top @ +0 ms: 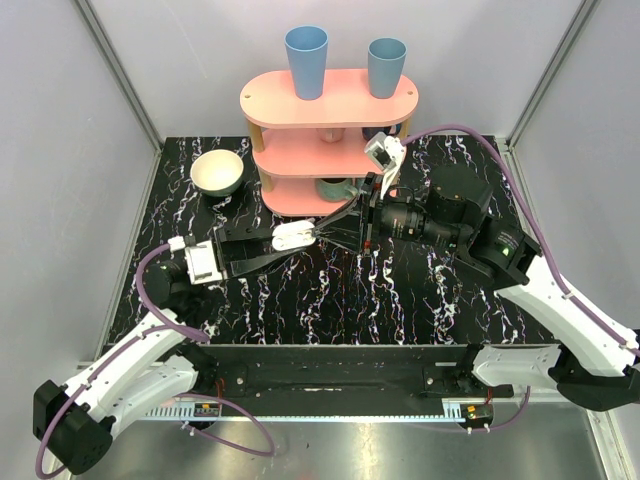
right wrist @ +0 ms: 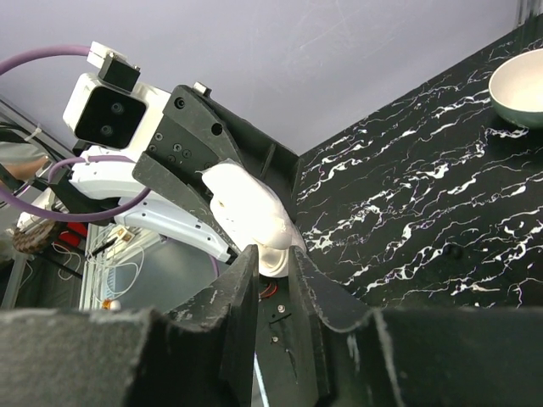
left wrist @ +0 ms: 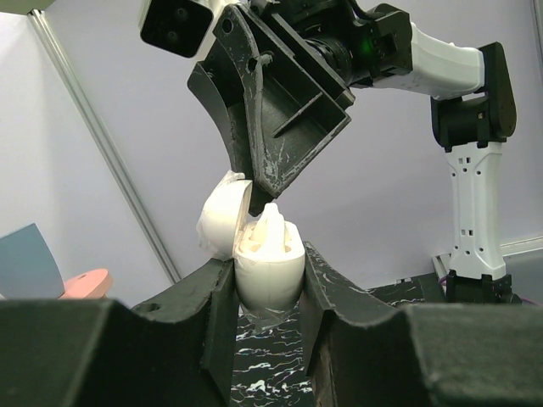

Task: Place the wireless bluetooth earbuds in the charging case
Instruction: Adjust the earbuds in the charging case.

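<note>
Your left pincer [left wrist: 267, 284] clamps the case [left wrist: 267, 270] mid-frame. The right pincer [right wrist: 273, 259] is empty at the case; an earbud is slick and light, best held by its stem.

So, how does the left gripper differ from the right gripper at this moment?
Load: the left gripper clamps the charging case by its body, while the right gripper is empty, its tips part open at the case's open top. Jaw gap: the left gripper's jaws stand as wide as the case, while the right gripper's are a little closer together. Shared: both have black fingers and meet tip to tip before the pink shelf.
</note>
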`<state>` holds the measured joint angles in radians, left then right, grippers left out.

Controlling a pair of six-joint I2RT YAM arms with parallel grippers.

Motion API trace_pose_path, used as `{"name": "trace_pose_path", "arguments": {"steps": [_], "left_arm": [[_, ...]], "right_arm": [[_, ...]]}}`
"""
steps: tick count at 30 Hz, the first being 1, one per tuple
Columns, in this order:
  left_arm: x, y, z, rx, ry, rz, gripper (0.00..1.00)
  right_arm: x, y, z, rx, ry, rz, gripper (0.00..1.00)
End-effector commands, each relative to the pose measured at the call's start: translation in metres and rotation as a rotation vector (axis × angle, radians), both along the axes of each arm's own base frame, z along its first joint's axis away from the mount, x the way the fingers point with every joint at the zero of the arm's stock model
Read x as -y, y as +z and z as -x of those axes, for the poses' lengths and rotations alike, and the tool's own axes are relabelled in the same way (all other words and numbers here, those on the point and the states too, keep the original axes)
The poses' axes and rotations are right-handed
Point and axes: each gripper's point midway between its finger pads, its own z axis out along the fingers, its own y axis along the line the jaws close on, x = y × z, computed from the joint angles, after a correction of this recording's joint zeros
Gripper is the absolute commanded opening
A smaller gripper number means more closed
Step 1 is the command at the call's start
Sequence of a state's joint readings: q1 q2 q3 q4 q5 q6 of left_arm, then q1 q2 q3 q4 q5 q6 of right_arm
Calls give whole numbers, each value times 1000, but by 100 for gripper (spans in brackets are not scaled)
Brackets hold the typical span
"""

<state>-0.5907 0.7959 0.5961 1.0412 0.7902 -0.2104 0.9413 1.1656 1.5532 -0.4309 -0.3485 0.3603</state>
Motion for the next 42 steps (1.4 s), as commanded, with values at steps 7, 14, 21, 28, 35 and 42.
{"name": "trace_pose_path", "arguments": {"steps": [7, 14, 21, 28, 35, 42], "left_arm": [[-6, 24, 11, 74, -6, 47, 0], [-5, 23, 9, 70, -4, 45, 0], [-6, 22, 2, 44, 23, 53, 0], [-9, 13, -14, 6, 106, 70, 0], [-9, 10, -16, -12, 106, 67, 0], [-9, 9, -18, -18, 115, 61, 0]], "right_arm": [[-14, 5, 6, -10, 84, -16, 21], [-16, -1, 5, -19, 78, 10, 19], [-21, -12, 8, -18, 103, 74, 16], [2, 8, 6, 56, 14, 22, 23], [1, 9, 5, 54, 12, 15, 29], [0, 20, 11, 69, 44, -19, 30]]}}
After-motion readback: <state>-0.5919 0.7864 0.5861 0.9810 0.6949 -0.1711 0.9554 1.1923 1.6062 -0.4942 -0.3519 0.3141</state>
